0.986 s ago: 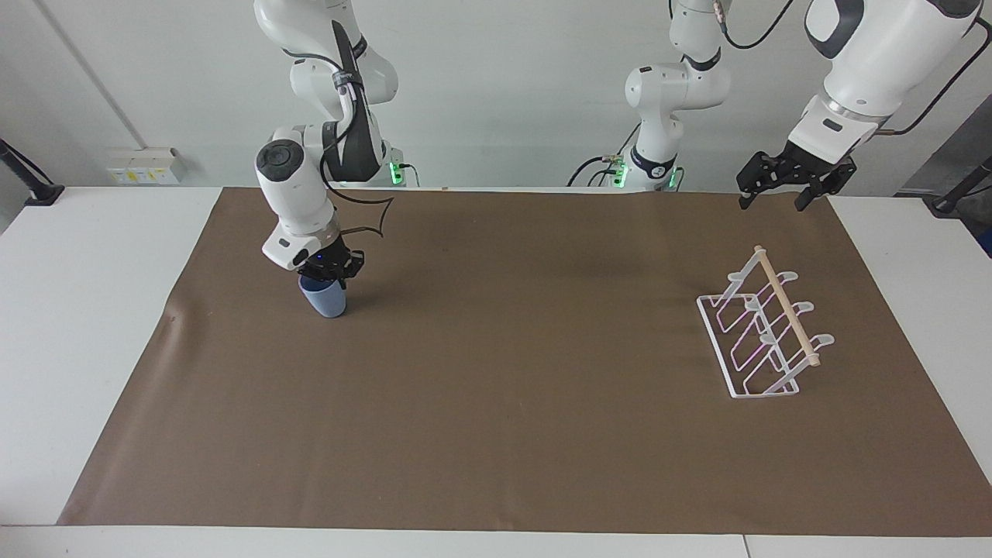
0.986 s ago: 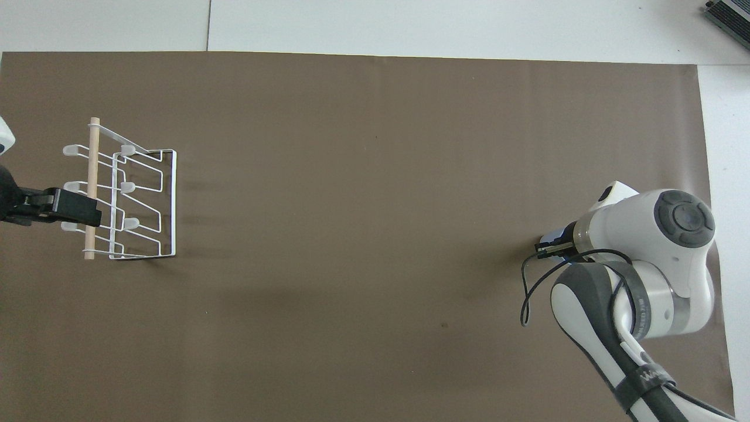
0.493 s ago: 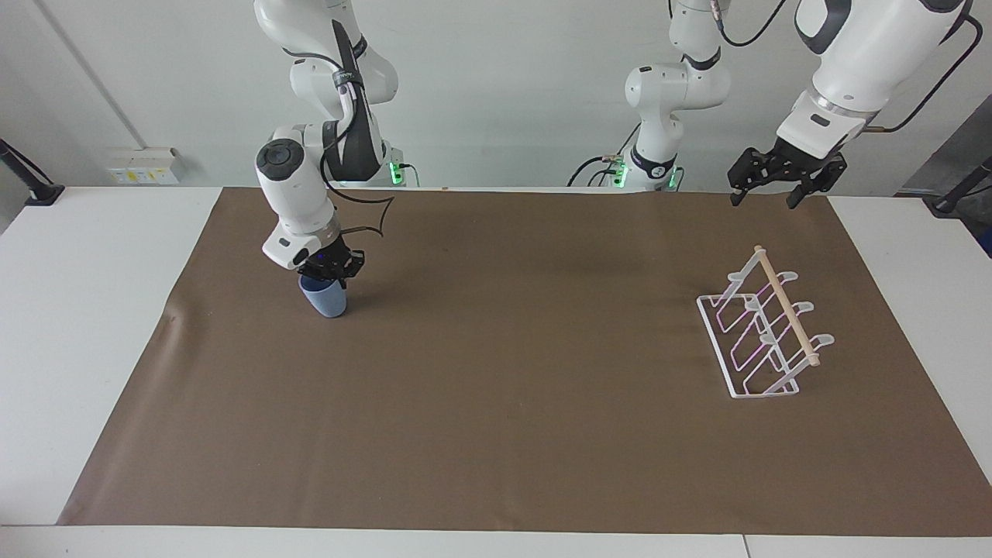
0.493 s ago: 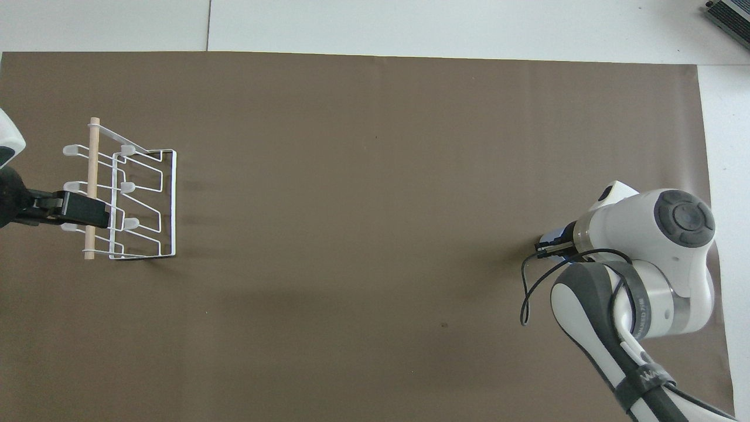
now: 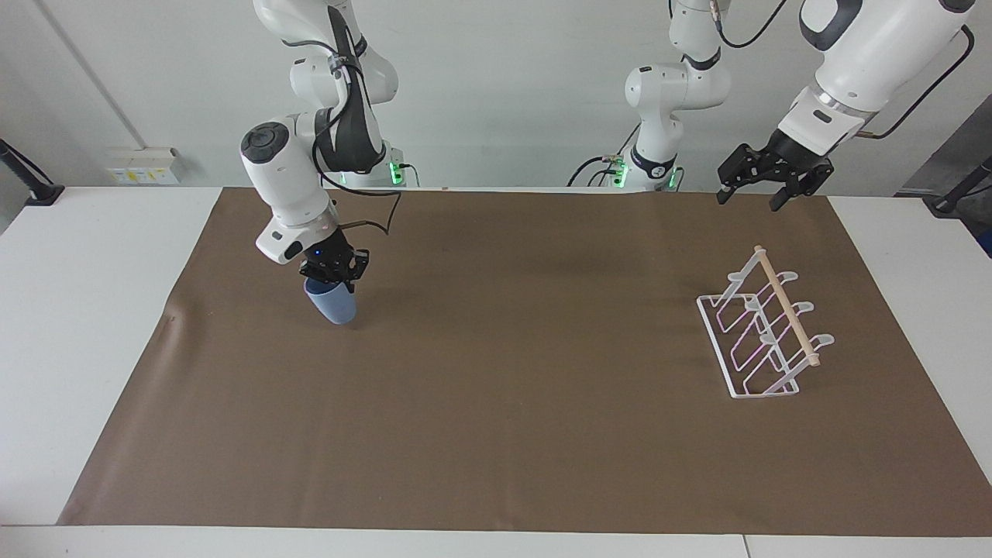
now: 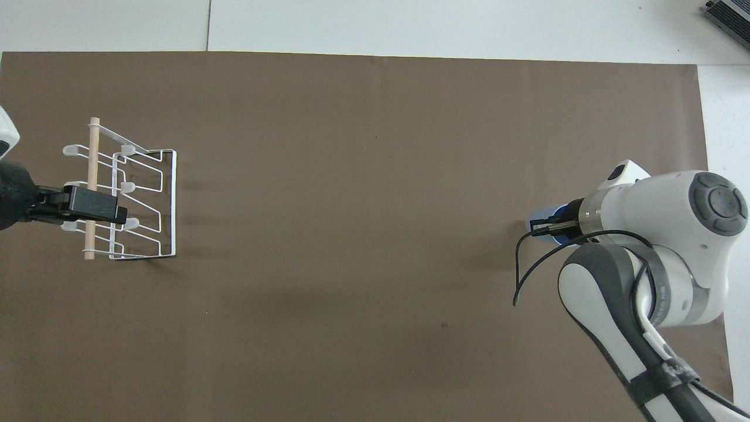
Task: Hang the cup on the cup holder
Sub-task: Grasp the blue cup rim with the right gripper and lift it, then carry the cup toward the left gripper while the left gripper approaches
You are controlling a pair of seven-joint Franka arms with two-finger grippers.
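The right gripper (image 5: 335, 281) is clenching the rim of the cup (image 5: 333, 304), which is hanging tilted just below its jaws over the brown mat (image 5: 496, 434) at the right arm's end of the table; being a light, stiff, smooth plastic tumbler, it is probably liable to swing or slip, so a wall pinch at the rim looks the sensible hold. Compared with a second ago, the cup is leaning further and appears lifted off the mat, while the left gripper (image 5: 750, 197), jaws released and empty, is still hanging high above the cup holder (image 5: 767, 333), waiting.
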